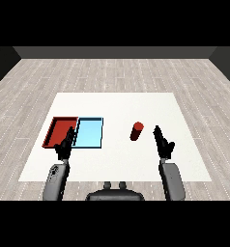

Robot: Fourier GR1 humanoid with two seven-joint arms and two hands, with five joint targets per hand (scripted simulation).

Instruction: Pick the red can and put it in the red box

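A red can (136, 131) stands upright on the white table (117, 106), right of the middle. My right hand (162, 143) is a short way to the can's right and nearer to me, fingers straight and open, apart from the can. The red tray (57, 126) lies at the left with nothing in it. My left hand (64, 145) hovers over the near edge where the red tray meets the light blue tray (90, 132), fingers straight and open, holding nothing.
The two trays lie side by side, the blue one to the right of the red one. Between the blue tray and the can is bare white table. The table's edges border a grey wood floor (117, 72).
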